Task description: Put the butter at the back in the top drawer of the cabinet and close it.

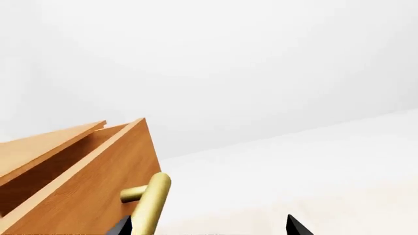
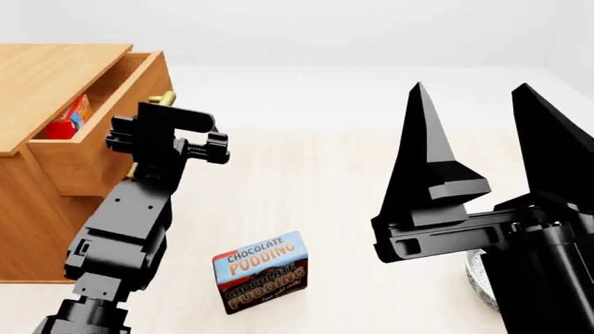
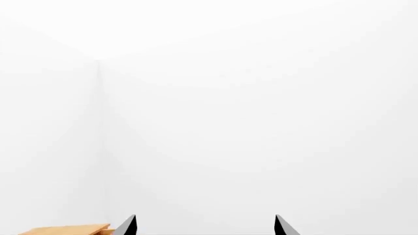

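The light-brown cabinet [image 2: 37,209] stands at the left of the head view. Its top drawer [image 2: 97,149] is pulled out. The red butter box [image 2: 69,117] lies inside it, towards the back. My left gripper [image 2: 156,106] is at the drawer front by the brass handle [image 2: 164,97]. In the left wrist view the left gripper [image 1: 209,227] is open; the handle [image 1: 151,200] lies between the jaws, close to one fingertip [image 1: 124,226], with the drawer front [image 1: 85,191] beside it. My right gripper [image 2: 474,90] is raised, open and empty; the right wrist view [image 3: 204,226] shows the same.
A blue-and-brown Chocolate Pudding box [image 2: 260,271] stands on the floor in front of the cabinet. A pale round object [image 2: 478,275] shows partly behind my right arm. The cabinet top [image 3: 65,230] shows at the edge of the right wrist view. White walls surround the scene.
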Available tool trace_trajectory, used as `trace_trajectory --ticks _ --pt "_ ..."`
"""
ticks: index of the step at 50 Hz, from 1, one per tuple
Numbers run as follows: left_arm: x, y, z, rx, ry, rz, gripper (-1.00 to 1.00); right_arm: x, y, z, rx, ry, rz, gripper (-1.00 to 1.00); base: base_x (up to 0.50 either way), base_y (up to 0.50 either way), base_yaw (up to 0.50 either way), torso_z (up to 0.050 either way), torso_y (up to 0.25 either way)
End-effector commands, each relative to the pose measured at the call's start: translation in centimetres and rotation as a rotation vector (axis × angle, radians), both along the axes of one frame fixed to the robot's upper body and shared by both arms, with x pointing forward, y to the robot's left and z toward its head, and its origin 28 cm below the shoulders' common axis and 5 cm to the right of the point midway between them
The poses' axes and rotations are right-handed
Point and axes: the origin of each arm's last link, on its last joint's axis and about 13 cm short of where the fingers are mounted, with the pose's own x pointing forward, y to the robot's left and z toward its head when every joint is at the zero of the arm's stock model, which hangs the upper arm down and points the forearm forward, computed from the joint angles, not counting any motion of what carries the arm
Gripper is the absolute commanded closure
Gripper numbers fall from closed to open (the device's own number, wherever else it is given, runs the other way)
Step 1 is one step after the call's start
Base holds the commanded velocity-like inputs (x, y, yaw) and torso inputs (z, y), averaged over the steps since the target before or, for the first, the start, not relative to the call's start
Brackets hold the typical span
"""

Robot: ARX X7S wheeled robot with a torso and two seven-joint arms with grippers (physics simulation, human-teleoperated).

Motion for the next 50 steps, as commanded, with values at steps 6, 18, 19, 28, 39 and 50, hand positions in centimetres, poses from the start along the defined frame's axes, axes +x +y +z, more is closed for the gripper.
trace_trajectory --ticks 6,18,19,28,39,50 --pt "0.3 3.4 -3.2 -0.038 0.102 0.117 -1.0 0.0 0.1 0.0 0.0 0.003 0.009 -1.0 0.0 0.0 0.0 0.0 0.0" --pt "0.3 5.7 -4.2 -0.06 0.118 0.193 -1.0 0.0 0.3 -0.1 -0.002 0.005 0.014 -1.0 0.0 0.0 0.0 0.0 0.0" --pt "0.3 5.8 -4.2 -0.058 0.119 0.197 -1.0 0.0 0.3 -0.1 -0.002 0.006 0.013 -1.0 0.0 0.0 0.0 0.0 0.0" --pt "0.0 7.2 -4.3 -0.066 0.119 0.238 -1.0 0.0 0.4 -0.1 -0.002 0.006 0.015 -1.0 0.0 0.0 0.0 0.0 0.0" --pt "-1.0 6.1 -4.2 -0.026 0.092 0.182 -1.0 0.0 0.3 -0.1 0.0 0.003 0.014 -1.0 0.0 0.0 0.0 0.0 0.0" --pt "-4.9 3.5 -1.1 0.021 -0.032 0.026 -1.0 0.0 0.2 0.0 0.0 -0.002 0.013 -1.0 0.0 0.0 0.0 0.0 0.0"
